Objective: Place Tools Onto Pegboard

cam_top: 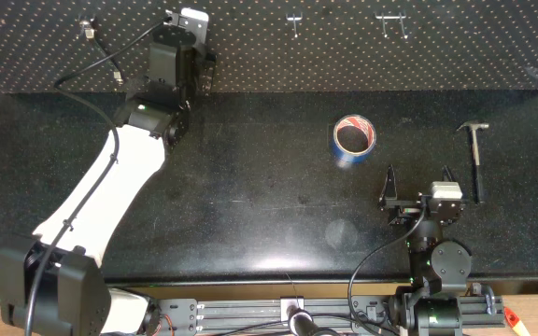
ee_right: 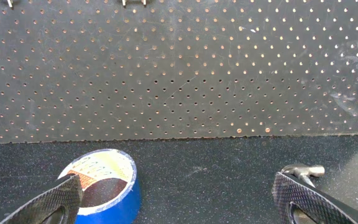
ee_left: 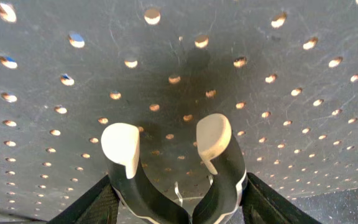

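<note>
**Supervisor:** Report left claw status.

**Operator:** I read the left claw [ee_left: 166, 142] as closed on a plier-like tool, with dark handles ending in pale tips. It is raised close against the pegboard [ee_left: 253, 87], tips aimed at the perforated face. I cannot tell whether they touch it.

**Supervisor:** Right claw status?

**Operator:** I read the right claw [cam_top: 418, 175] as spread wide, carrying nothing. It sits low over the bench [cam_top: 250, 187], facing the pegboard, well apart from the left claw.

**Supervisor:** Locate the tools.

**Operator:** I count three: one in the left claw, and two lying on the bench.
1. The roll of blue tape [ee_right: 104, 186] is just ahead of the right claw, roughly in line with its left finger, with its opening upward.
2. The hammer [cam_top: 475, 159] lies just outside the right finger. Its handle runs alongside the claw, and its head is ahead of the fingertip, toward the pegboard.

From above, I see a gap between each tool on the bench and the right claw.

**Supervisor:** Mounting points?

**Operator:** I see wire hooks [cam_top: 392, 23] on the pegboard far ahead of the right claw. A further hook [cam_top: 294, 21] is ahead and to its left, between the two claws.
</note>
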`<state>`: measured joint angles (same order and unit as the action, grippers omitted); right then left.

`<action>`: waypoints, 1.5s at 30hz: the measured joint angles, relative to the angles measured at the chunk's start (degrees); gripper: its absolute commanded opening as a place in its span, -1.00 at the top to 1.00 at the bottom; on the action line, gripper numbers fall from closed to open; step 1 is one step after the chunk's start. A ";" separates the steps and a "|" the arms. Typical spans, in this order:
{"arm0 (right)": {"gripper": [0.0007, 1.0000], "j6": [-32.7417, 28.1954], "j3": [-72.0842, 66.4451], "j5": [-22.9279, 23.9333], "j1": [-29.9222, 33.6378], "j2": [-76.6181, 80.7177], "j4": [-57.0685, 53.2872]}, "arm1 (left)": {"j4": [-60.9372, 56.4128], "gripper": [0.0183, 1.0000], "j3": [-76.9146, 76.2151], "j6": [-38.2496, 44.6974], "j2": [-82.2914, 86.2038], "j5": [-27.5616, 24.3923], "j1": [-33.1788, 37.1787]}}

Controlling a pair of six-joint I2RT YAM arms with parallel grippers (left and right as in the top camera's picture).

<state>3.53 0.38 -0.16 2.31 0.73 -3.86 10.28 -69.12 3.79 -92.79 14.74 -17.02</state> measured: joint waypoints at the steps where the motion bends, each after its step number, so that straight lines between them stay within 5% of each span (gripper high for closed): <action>1: -1.00 0.00 0.00 0.00 0.00 0.00 0.00 | 0.22 -0.11 0.00 0.00 0.00 0.00 0.00; 10: -1.00 0.00 0.00 0.00 0.02 0.00 0.00 | -1.60 -1.00 0.00 -0.52 0.00 -0.22 0.00; 22: -1.00 0.00 0.00 0.00 0.00 0.00 0.00 | -0.09 -0.99 0.00 -0.61 8.81 -0.22 0.00; 29: -1.00 0.00 0.00 0.00 0.02 0.00 0.00 | 12.63 -0.99 -0.17 -0.59 24.96 -1.09 0.13; 38: -1.00 0.00 0.00 0.00 0.00 0.00 0.00 | 16.59 -0.99 2.91 -0.61 38.62 -16.72 6.27; 40: -1.00 0.00 0.00 0.00 0.02 0.00 0.00 | 11.93 -1.00 9.03 -0.61 44.61 -22.49 8.39; 45: -1.00 0.00 0.00 0.00 0.00 0.00 0.00 | -0.31 -0.99 21.97 -0.61 55.32 -26.23 14.03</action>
<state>3.53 0.38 -0.16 2.31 0.73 -3.86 9.98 -47.16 3.18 -37.47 -11.49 -2.98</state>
